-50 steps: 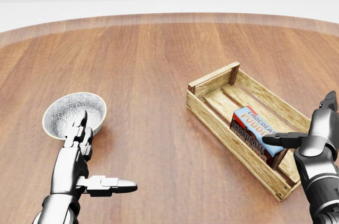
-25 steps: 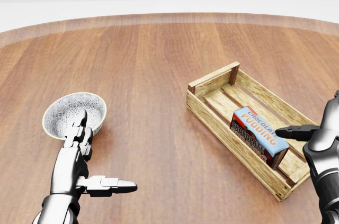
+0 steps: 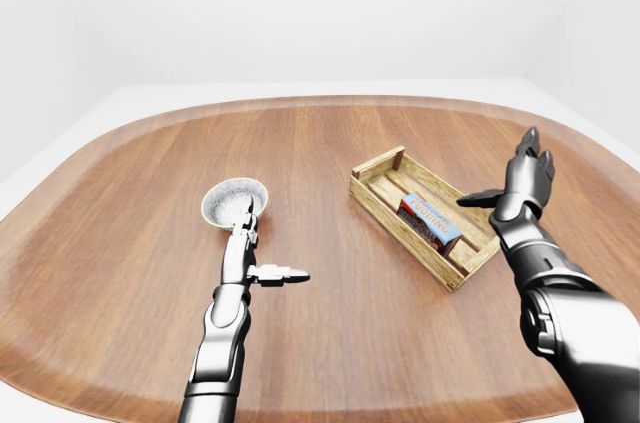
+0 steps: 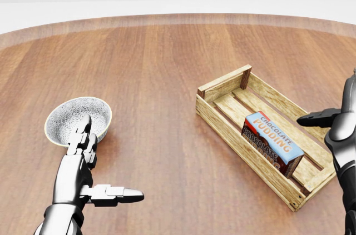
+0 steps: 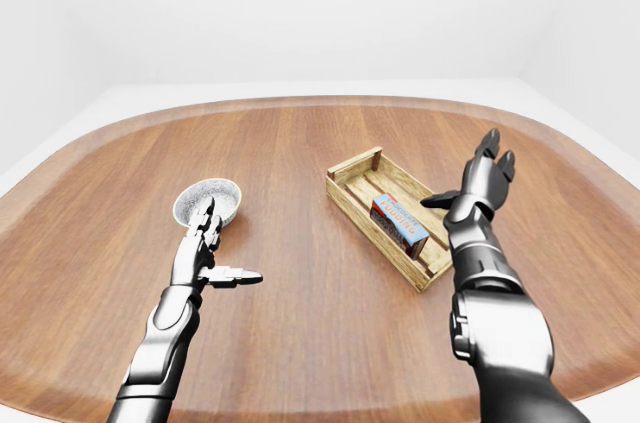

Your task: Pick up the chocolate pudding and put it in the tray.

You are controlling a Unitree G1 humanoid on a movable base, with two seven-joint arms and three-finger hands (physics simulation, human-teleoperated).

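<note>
Head view shows the chocolate pudding [image 4: 272, 143] lying inside the wooden tray [image 4: 222, 88] on the bench [image 4: 167, 68], the right hand [image 3: 522, 183] raised clear with fingers spread, so the task looks done.

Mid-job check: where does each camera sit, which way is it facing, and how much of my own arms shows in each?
Head view: on the head, angled down at the table; shows tray, chocolate pudding, bowl, left hand; right hand cut by the edge.
Left-eye view: on the head, wider, takes in the whole table and both arms.
Right-eye view: nearly the same picture, everything shifted left.
Shared: all three show the pudding lying in the tray, both hands open.
</note>
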